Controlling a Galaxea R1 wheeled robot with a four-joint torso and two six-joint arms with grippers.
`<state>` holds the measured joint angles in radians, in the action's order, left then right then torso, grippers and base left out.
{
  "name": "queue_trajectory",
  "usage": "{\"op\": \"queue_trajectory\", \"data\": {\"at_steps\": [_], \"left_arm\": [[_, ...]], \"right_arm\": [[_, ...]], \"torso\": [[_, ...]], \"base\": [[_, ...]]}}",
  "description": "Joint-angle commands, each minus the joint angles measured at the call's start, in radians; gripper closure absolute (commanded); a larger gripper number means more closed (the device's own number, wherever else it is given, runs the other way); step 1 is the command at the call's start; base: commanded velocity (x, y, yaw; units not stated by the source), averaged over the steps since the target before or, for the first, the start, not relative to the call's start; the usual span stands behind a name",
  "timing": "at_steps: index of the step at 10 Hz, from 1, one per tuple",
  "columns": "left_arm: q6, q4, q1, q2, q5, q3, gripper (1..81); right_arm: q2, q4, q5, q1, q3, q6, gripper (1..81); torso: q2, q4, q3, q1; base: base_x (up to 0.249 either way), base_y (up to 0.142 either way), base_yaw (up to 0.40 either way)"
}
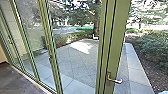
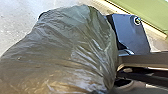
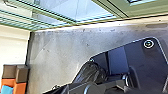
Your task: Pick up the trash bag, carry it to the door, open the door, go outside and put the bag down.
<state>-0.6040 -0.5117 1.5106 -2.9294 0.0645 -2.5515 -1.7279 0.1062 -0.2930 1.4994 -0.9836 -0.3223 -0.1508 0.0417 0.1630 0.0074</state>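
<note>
Just inside the green-framed door (image 1: pixel 119 40), the trash bag (image 2: pixel 67 50) bulges beside the robot's plate (image 2: pixel 130 32); I cannot tell how open either tool is or what it holds, and squeezing past the handle (image 1: pixel 115 80) could snag and tear the bag.

A high head camera faces forward and down at a green door frame (image 1: pixel 113 45), while the left wrist's peers down close on the trash bag (image 2: pixel 70 47), sharing floor (image 3: pixel 55 57) and dark plate (image 3: pixel 145 60) with the right wrist's wider downward view.
</note>
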Motion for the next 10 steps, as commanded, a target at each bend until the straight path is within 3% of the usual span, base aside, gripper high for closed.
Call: {"op": "queue_trajectory", "data": {"at_steps": [1,3,7,10], "left_arm": [[-0.002,0.005,-0.051,0.002,-0.068,0.005,81.1],[-0.002,0.005,-0.051,0.002,-0.066,0.002,81.1],[-0.002,0.004,-0.049,0.004,-0.064,0.002,81.1],[-0.002,0.002,-0.046,0.002,-0.061,0.002,81.1]], "right_arm": [[0.147,-0.045,0.057,-0.142,0.122,0.003,1.0],[0.181,-0.102,0.11,-0.24,0.155,0.003,1.0],[0.198,-0.245,0.285,-0.469,0.177,0.002,1.0],[0.198,-0.302,0.351,-0.586,0.182,-0.009,1.0]], "torso": [[0.0,0.0,0.0,0.0],[0.0,0.0,0.0,0.0],[0.0,0.0,0.0,0.0],[0.0,0.0,0.0,0.0]], "base": [[0.0,0.0,0.0],[0.0,0.0,0.0],[0.0,0.0,0.0],[0.0,0.0,0.0]]}}
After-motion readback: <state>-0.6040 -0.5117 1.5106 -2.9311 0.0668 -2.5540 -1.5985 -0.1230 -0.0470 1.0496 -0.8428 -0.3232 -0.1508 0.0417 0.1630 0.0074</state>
